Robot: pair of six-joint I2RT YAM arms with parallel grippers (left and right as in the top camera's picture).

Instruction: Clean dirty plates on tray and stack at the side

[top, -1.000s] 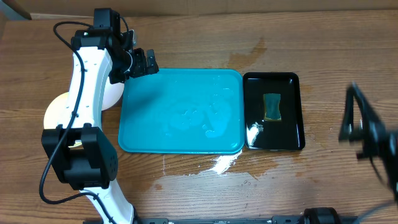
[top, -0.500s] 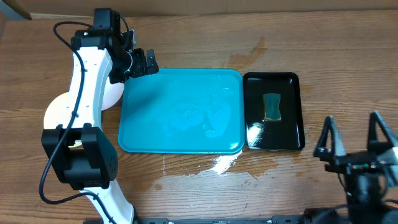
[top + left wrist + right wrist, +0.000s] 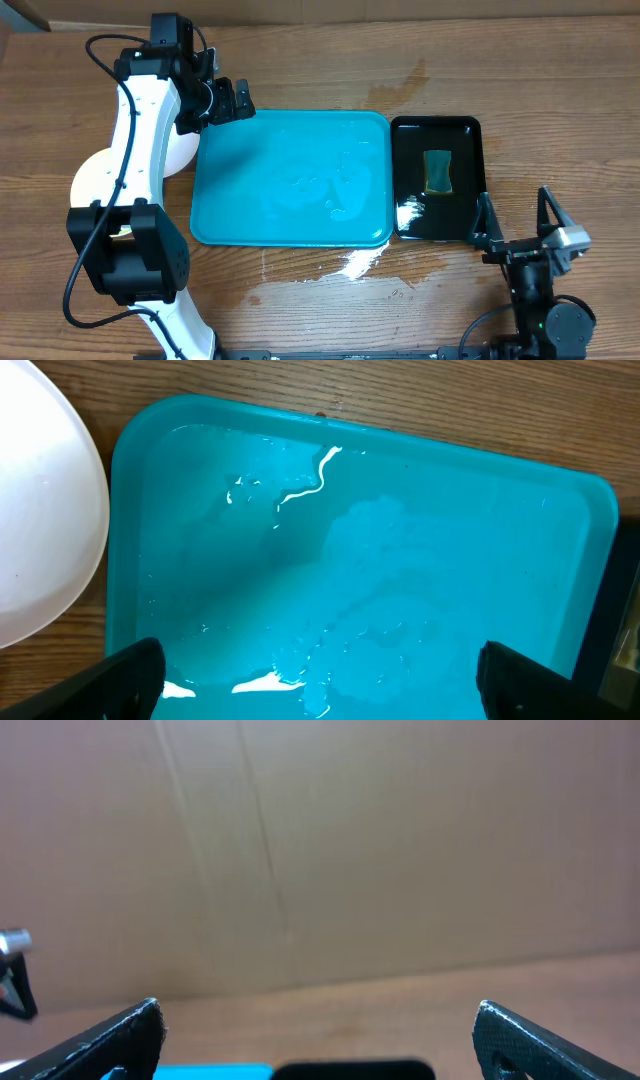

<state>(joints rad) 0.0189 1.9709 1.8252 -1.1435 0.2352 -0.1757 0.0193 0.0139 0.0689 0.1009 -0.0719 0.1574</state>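
Note:
The turquoise tray [image 3: 290, 180] lies mid-table, wet, with only water films on it. A white plate [image 3: 92, 180] rests on the table left of the tray, largely hidden under my left arm; I cannot tell how many plates lie there. My left gripper [image 3: 238, 103] hangs open over the tray's far left corner. In the left wrist view the gripper [image 3: 320, 685] frames the wet tray [image 3: 380, 560], with the plate's rim [image 3: 40, 510] at the left. My right gripper [image 3: 518, 225] stands open and empty near the table's front right, in front of the black tray.
A narrow black tray [image 3: 438, 178] with a green-yellow sponge [image 3: 437, 170] sits right of the turquoise one. A white puddle [image 3: 352, 264] and damp patches lie on the wood before the tray. The right wrist view faces a cardboard wall [image 3: 320, 840].
My right arm swung in from the right edge and now sits low at the front right, fingers spread. The left arm, tray and plate have not moved.

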